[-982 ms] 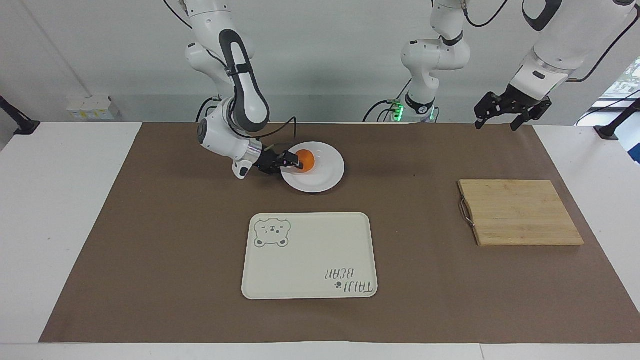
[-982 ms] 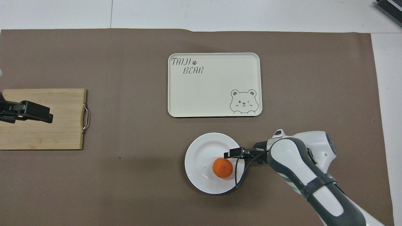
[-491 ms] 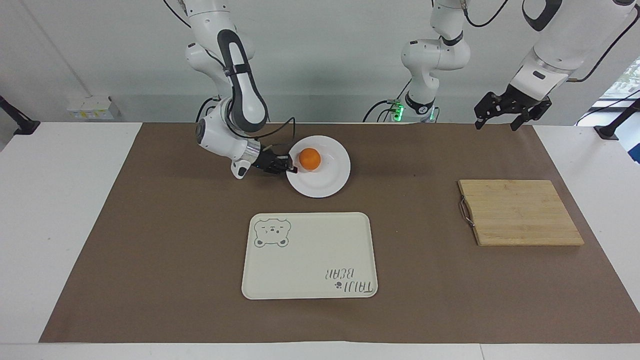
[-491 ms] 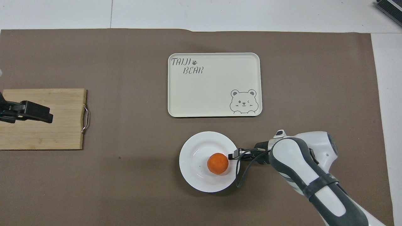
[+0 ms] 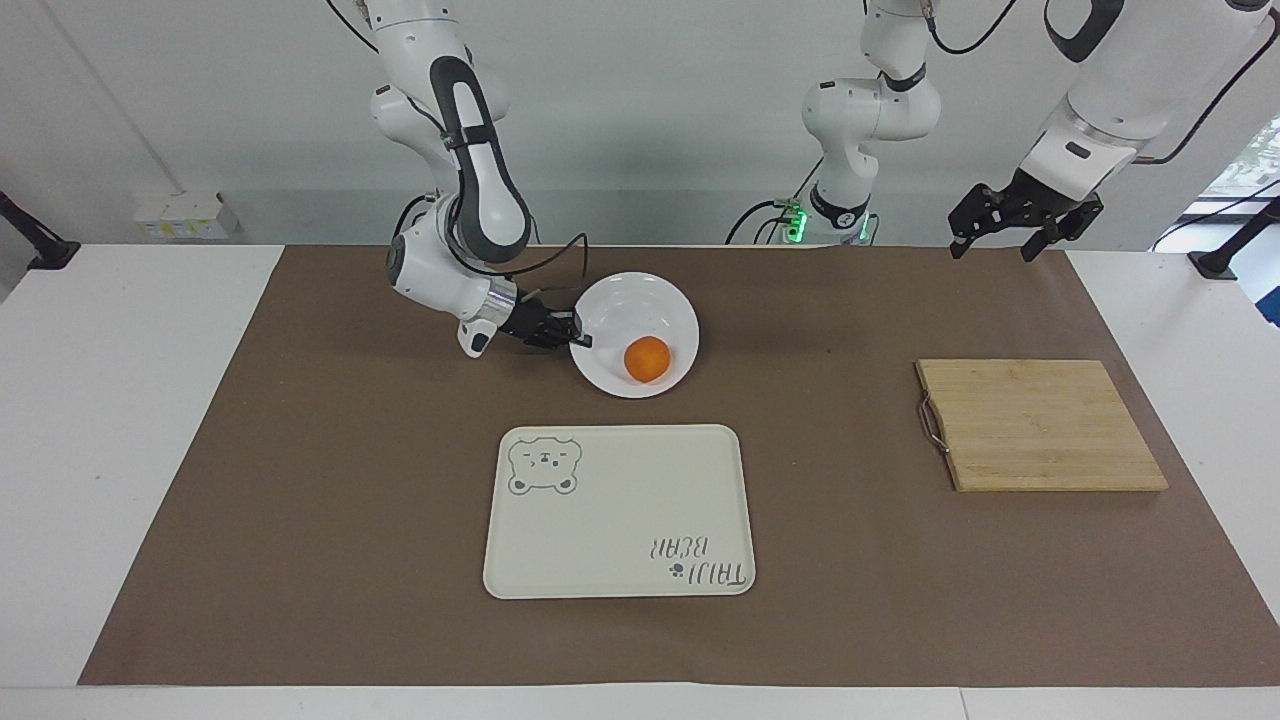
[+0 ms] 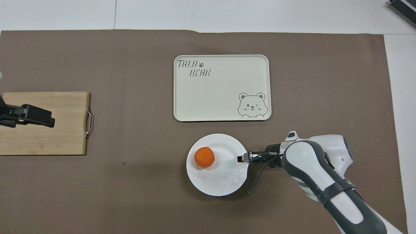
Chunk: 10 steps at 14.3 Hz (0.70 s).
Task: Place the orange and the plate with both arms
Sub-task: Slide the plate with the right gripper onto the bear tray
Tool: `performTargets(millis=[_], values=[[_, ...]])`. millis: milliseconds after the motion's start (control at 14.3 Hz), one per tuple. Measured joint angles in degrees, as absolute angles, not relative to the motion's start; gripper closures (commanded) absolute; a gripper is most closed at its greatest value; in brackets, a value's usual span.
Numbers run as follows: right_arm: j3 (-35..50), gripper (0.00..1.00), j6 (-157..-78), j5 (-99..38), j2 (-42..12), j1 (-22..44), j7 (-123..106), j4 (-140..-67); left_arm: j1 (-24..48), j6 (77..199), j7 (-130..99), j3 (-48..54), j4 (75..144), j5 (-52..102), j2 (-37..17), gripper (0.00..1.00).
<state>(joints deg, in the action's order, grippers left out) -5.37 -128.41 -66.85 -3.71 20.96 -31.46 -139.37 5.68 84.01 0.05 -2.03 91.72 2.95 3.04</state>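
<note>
Right gripper [image 5: 578, 335]: clamping shut on the plate [image 5: 640, 300] rim at the plate's 9 o'clock in the facing view, having closed within the last second.
Plate: now lifting and tilting, just nearer the robots than the tray [image 5: 700, 480].
Orange [image 5: 647, 358]: rolling from plate centre towards its 5 o'clock side in the facing view; still inside the rim.
Left gripper [image 5: 1024, 226]: waiting, fingers spread wide, over the cutting board [image 6: 48, 143].
Hard to make out: how far the plate clears the table [image 5: 140, 420]; the left gripper is cut off in the overhead view.
</note>
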Motion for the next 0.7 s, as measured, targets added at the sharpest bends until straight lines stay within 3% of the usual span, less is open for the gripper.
performTargets(millis=[701], values=[[-5.40, 1.00, -128.48, -72.46, -4.11, 20.24, -40.05, -132.80, 5.68, 84.01, 0.05, -2.03, 91.72, 2.95, 3.04, 0.00]])
